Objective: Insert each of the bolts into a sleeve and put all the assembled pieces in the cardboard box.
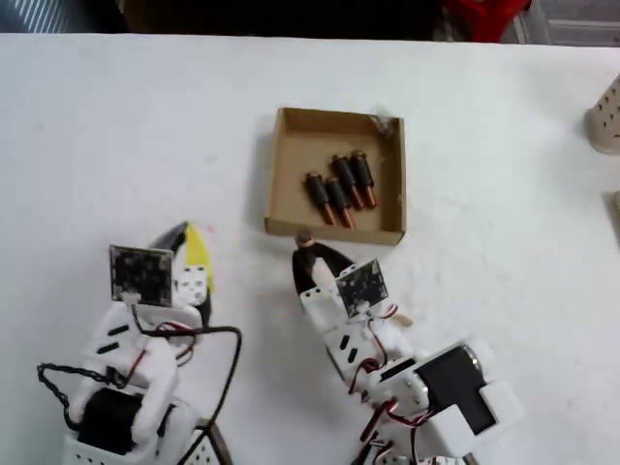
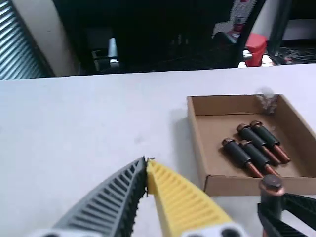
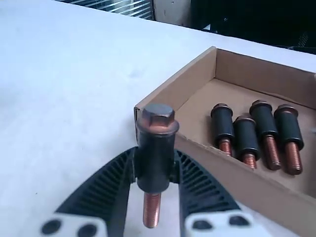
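The right gripper (image 3: 157, 165) pinches a black sleeve (image 3: 156, 153) between its ribbed black fingers (image 3: 106, 190). A copper bolt (image 3: 157, 117) runs through the sleeve, with its hex head out of one end and its threaded shank out of the other (the end nearer the wrist). In the high view this held piece (image 1: 304, 238) sits just outside the near wall of the box (image 1: 334, 232), toward the end of that wall on the left arm's side. Whether it touches the cardboard I cannot tell.

Four assembled pieces (image 1: 339, 186) lie side by side on the box floor. They are close together and slightly slanted, with their heads toward the far wall and their bare shanks toward the arms.

The left gripper (image 2: 146, 170) is over the white table (image 1: 116, 126), apart from the box on its own arm's side. Its gray finger (image 2: 108, 207) and yellow finger (image 2: 182, 202) are pressed together at the tips. From its wrist view the box lies ahead, with the right gripper's piece standing head-up just before the box's near wall.
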